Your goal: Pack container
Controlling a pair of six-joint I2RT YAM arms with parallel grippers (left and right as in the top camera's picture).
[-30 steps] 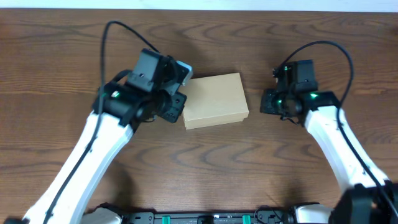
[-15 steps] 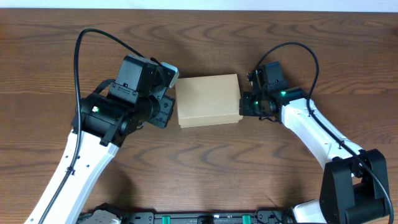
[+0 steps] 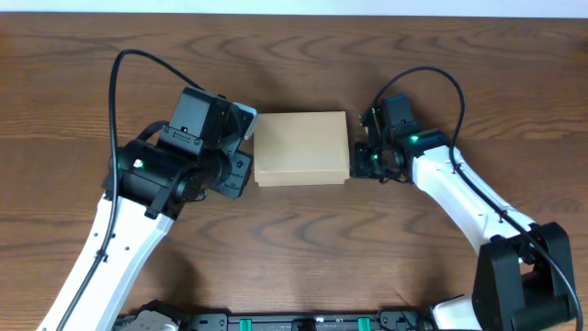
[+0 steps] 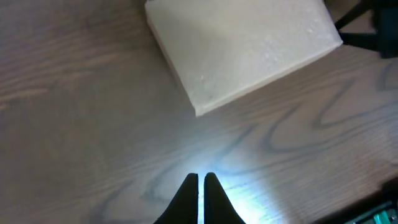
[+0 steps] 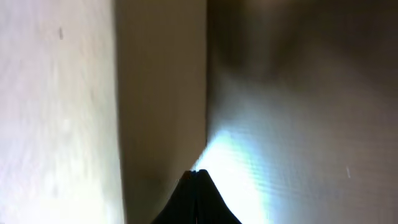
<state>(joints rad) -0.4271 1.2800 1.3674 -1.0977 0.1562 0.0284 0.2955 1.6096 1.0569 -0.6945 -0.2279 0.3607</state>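
Observation:
The container is a closed tan cardboard box lying flat on the wooden table between my two arms. It also shows in the left wrist view and fills the left of the right wrist view. My left gripper is shut and empty, at the box's left side, its tips over bare table. My right gripper is shut and empty, its tips right at the foot of the box's right wall; whether they touch it I cannot tell.
Both arm bodies crowd the box, the left arm on its left and the right arm on its right. A black rail runs along the table's front edge.
The right arm swung in from the right up to the box's right side. The box slid left and squared up. The left arm drew back left with it.

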